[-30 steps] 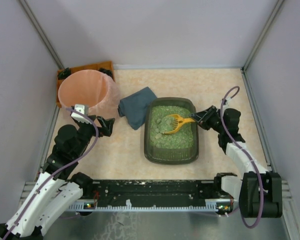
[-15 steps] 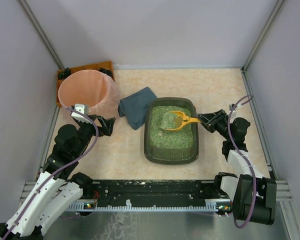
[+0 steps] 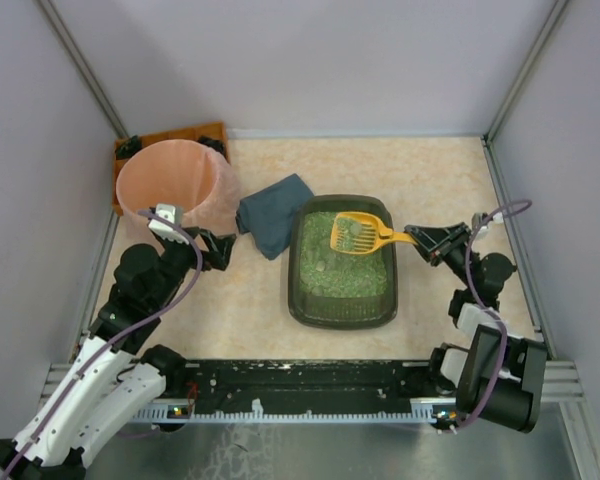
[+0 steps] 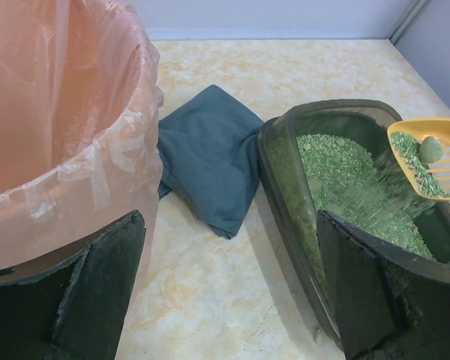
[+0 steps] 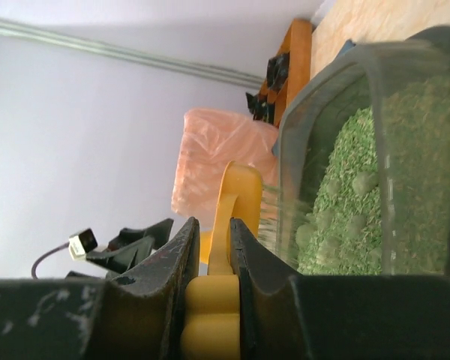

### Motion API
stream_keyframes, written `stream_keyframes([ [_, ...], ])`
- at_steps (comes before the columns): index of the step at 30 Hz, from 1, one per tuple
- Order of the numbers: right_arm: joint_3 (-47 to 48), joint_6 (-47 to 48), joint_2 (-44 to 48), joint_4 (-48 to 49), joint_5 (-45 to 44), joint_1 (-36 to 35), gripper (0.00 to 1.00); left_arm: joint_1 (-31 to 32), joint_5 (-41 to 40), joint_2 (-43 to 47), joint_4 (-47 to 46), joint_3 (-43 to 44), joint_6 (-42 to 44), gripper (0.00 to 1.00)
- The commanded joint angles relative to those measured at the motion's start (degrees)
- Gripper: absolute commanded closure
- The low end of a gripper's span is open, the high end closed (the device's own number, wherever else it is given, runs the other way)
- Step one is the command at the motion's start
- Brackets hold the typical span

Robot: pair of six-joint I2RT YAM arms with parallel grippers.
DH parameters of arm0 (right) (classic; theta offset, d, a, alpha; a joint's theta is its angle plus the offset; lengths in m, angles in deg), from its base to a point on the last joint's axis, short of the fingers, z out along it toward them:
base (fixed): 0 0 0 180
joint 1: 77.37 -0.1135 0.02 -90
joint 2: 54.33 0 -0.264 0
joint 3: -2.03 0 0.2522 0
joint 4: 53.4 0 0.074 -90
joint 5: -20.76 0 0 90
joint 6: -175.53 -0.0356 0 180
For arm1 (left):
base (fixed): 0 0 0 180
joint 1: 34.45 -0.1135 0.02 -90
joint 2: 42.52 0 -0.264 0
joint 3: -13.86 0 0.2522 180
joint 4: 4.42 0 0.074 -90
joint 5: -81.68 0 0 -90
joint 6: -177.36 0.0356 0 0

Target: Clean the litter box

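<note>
The dark grey-green litter box [image 3: 298,300] holds green granules and several round clumps in the middle of the table; it also shows in the left wrist view [image 4: 285,195] and the right wrist view [image 5: 315,97]. My right gripper [image 3: 420,239] is shut on the handle of a yellow slotted scoop [image 3: 356,232], held above the box's far right part with granules and a clump [image 4: 431,148] in it. Granules fall from the scoop. My left gripper [image 3: 218,250] is open and empty, high between the pink bucket [image 3: 170,185] and the box.
A folded dark blue cloth [image 3: 272,215] lies between the bucket and the box. An orange-brown compartment tray [image 3: 208,132] stands behind the bucket at the far left. Grey walls close the table on three sides.
My right gripper has lifted the scoop out of the granules and drawn back to the right, with litter and a clump in it. The left arm has hardly moved.
</note>
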Motion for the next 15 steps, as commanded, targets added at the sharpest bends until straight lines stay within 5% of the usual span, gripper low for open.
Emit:
stream_keyframes([
  [1, 0.88, -0.03, 2.11, 2.84, -0.15, 0.42, 1.00, -0.13, 1.26, -0.02, -2.32, 1.72, -0.96, 0.00],
  [4, 2.90, 2.19, 2.61, 0.94, 0.82, -3.29, 1.00, -0.18, 1.51, 0.04, -3.03, 0.91, -1.32, 0.00],
  [8, 0.91, 3.03, 3.36, -3.83, -0.18, 2.74, 1.00, -0.21, 1.34, -0.45, -2.69, 1.38, -1.31, 0.00],
  [12, 2.94, 1.51, 0.99, 2.80, -0.21, -4.52, 1.00, -0.21, 1.52, -0.54, -3.72, 0.51, -1.35, 0.00],
  [15, 2.05, 3.22, 1.62, -1.74, -0.17, -0.34, 1.00, -0.21, 1.85, -1.37, -3.38, 0.96, -1.39, 0.00],
])
